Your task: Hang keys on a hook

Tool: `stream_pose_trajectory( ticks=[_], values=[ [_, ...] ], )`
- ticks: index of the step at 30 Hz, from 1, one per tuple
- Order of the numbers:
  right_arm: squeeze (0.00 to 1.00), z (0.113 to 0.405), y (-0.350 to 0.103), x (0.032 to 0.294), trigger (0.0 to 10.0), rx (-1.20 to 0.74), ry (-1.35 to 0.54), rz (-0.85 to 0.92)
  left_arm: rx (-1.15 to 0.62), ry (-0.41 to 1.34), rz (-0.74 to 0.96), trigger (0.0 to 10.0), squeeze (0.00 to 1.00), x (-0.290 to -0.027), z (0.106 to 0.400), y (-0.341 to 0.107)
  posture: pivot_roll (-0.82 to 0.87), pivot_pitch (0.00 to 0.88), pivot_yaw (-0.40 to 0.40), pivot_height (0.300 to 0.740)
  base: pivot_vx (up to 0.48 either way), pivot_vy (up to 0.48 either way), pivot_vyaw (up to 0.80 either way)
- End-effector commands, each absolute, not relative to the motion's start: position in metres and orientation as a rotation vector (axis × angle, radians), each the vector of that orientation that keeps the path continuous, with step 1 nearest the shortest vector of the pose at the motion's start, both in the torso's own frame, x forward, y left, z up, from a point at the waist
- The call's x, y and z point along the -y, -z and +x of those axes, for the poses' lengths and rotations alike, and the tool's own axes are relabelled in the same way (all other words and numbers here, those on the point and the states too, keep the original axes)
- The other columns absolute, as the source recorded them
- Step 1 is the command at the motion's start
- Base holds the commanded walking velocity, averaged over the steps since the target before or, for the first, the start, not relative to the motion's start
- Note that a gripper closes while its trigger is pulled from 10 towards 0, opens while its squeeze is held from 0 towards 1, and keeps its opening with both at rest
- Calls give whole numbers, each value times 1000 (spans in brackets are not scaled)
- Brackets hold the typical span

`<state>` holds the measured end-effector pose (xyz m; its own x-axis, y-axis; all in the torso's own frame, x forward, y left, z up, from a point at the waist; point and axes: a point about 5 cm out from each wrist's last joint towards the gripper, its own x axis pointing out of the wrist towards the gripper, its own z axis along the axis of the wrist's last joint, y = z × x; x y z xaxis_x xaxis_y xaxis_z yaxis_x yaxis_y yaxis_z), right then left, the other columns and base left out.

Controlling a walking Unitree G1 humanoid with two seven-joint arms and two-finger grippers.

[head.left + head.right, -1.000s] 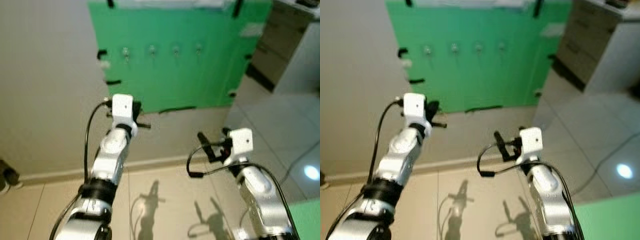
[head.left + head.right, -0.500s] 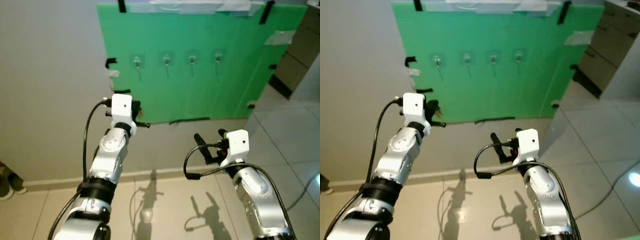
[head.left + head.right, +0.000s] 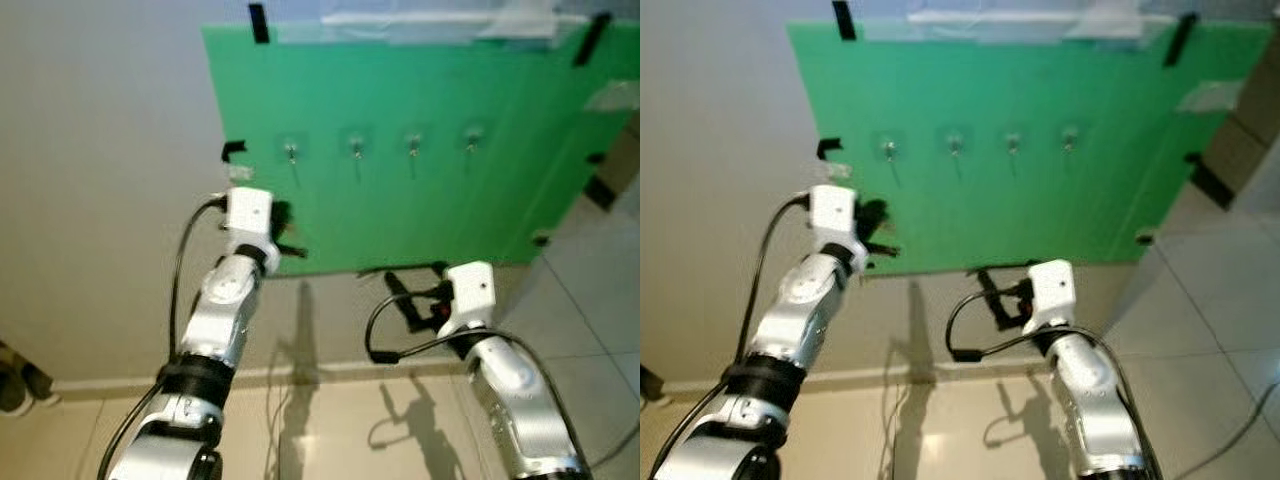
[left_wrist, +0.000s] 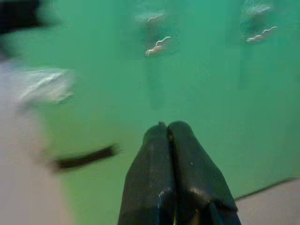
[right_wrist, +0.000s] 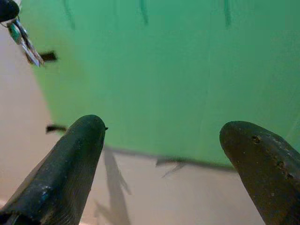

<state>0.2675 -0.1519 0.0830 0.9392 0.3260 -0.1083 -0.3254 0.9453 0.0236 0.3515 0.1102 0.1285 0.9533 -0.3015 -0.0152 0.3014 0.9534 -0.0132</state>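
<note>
The small bunch of metal keys (image 5: pixel 23 42) hangs from the left gripper (image 4: pixel 168 129), fingers pressed together on it; the leftmost small metal hook (image 3: pixel 291 153) on the green wall board (image 3: pixel 430 200) lies above and far; the right gripper (image 5: pixel 161 136) is spread, lower right.

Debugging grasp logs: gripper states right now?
Left gripper: closed; the keys hang at its tip.
Right gripper: open, empty, facing the green board.
</note>
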Motion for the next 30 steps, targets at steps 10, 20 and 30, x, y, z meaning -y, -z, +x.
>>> stream_pose_trajectory(
  ticks=[10, 20, 30],
  values=[
    [200, 268, -86, 141, 10000, -102, -384, 17, -13, 776, 11, 10000, 0, -108, 369, -186, -85, 0, 51, 740, 0, 0, 0],
    [200, 261, -85, 137, 10000, -110, -392, 23, -61, 1110, -179, 10000, 0, -93, 375, -210, -117, 0, 62, 740, 0, 0, 0],
    [200, 254, -84, 139, 10000, -123, -382, 24, -98, 1077, -188, 10000, 0, -96, 385, -212, -144, 0, 79, 740, 0, 0, 0]
  ],
)
